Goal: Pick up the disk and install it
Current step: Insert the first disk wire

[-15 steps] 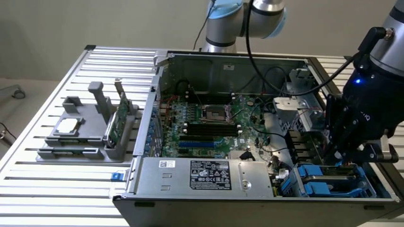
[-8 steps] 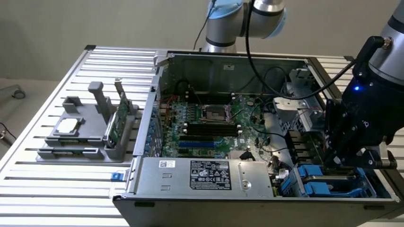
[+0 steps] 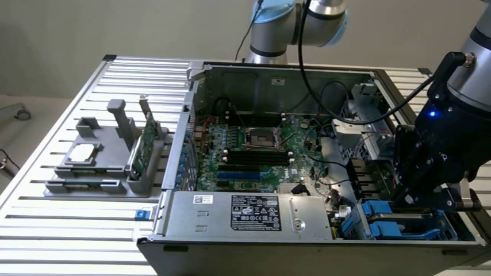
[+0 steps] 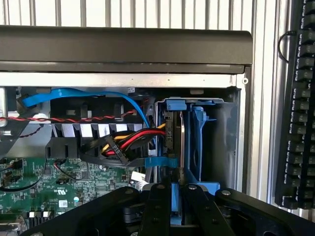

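Ribbed aluminium table (image 3: 100,218) carries an open computer case (image 3: 230,241) with its side panel off, set against a plain pale wall. Inside, the green motherboard (image 3: 253,155) lies at the centre and a silver power supply (image 3: 253,213) with a black label sits toward six o'clock. At about nine o'clock from the case, a grey holder (image 3: 100,167) keeps a thin green card (image 3: 142,146) upright and a small square silver chip (image 3: 83,152) flat.

At about four o'clock in the exterior view, the black gripper (image 3: 418,198) reaches down into the drive bay corner. In the wrist view the gripper (image 4: 176,189) has its fingers (image 4: 156,209) clenched on the disk (image 4: 181,142), which stands on edge between blue rails in the bay (image 4: 216,147), beside red, yellow and black power wires (image 4: 135,140) and a blue data cable (image 4: 78,94). A black keyboard (image 4: 298,108) lies outside the case.
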Robot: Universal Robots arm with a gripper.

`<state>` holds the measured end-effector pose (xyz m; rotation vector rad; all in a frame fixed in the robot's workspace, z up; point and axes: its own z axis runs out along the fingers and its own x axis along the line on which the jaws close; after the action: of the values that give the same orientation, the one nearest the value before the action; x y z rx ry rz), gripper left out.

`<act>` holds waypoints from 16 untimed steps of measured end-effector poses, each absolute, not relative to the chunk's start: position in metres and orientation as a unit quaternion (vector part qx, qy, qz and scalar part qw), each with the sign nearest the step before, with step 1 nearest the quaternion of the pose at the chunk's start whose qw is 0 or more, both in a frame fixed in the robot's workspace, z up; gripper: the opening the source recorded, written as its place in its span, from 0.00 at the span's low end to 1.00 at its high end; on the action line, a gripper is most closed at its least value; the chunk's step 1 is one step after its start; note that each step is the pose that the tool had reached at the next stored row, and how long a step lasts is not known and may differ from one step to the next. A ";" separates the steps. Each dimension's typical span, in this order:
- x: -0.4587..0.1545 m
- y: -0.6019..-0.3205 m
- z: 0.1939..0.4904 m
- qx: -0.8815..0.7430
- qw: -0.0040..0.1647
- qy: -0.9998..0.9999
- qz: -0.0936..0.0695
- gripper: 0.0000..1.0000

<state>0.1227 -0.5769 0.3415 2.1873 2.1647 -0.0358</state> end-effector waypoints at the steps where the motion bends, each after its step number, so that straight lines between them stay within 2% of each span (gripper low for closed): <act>1: 0.123 -0.577 0.341 0.710 0.032 0.703 -0.012 0.16; 16: 0.123 -0.576 0.340 0.710 0.031 0.703 -0.013 0.16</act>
<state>0.1232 -0.5759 0.3404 2.1885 2.1663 -0.0386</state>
